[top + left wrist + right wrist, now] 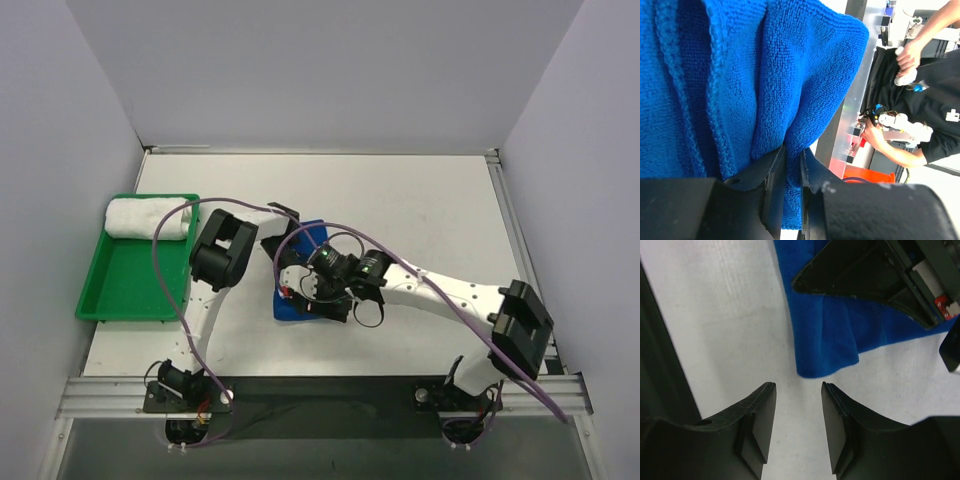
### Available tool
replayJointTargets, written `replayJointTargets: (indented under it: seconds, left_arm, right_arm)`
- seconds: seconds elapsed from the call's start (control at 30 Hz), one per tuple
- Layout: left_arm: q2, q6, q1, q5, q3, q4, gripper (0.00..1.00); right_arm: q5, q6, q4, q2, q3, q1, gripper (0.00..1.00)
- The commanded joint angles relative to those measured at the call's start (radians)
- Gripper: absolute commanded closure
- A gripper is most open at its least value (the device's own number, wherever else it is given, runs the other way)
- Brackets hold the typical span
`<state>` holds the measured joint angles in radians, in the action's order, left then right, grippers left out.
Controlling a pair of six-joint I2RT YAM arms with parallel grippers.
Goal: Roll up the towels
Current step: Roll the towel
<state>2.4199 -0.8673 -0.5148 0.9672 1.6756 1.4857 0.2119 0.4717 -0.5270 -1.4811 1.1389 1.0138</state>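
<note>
Blue towel [805, 75] — soft, light, limp by the look — clamped at a fold by the left gripper [792, 165]; right gripper [798, 386] hovers, jaws part open, the loose corner [827, 367] at twelve o'clock its likeliest hold.

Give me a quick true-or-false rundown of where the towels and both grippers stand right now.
1. The left gripper is clamped on a fold of the blue towel. True.
2. The right gripper is shut on the blue towel. False: its jaws stand open over the bare table, with the towel's corner just ahead of them.
3. A rolled white towel lies at the far end of the green tray. True.
4. The blue towel sits inside the green tray. False: it is out on the table, to the tray's right.
</note>
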Motion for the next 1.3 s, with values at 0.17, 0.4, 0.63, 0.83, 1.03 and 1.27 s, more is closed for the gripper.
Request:
replayJointTargets:
  seconds: [0.17, 0.4, 0.63, 0.83, 1.03, 1.27]
  left_arm:
    - [0.076, -0.098, 0.013, -0.183, -0.008, -0.051, 1.00]
    - [0.074, -0.091, 0.025, -0.170, -0.013, -0.061, 0.99]
    - [0.050, -0.081, 0.041, -0.160, -0.034, -0.091, 0.95]
    - [0.041, -0.067, 0.093, -0.117, -0.025, -0.091, 0.76]
    - [0.016, -0.055, 0.201, -0.091, 0.051, -0.047, 0.63]
    - [0.031, -0.091, 0.346, -0.024, 0.243, 0.096, 0.58]
  right_arm:
    - [-0.046, 0.030, 0.309, -0.151, -0.053, 0.022, 0.53]
    - [0.033, 0.022, 0.347, -0.209, -0.076, 0.022, 0.53]
    - [0.073, 0.041, 0.340, -0.295, -0.096, -0.003, 0.81]
    - [0.216, 0.028, 0.228, -0.329, -0.058, -0.035, 1.00]
    - [0.360, 0.018, 0.119, -0.373, -0.004, -0.081, 1.00]
    - [0.446, -0.025, 0.065, -0.426, 0.047, -0.118, 1.00]
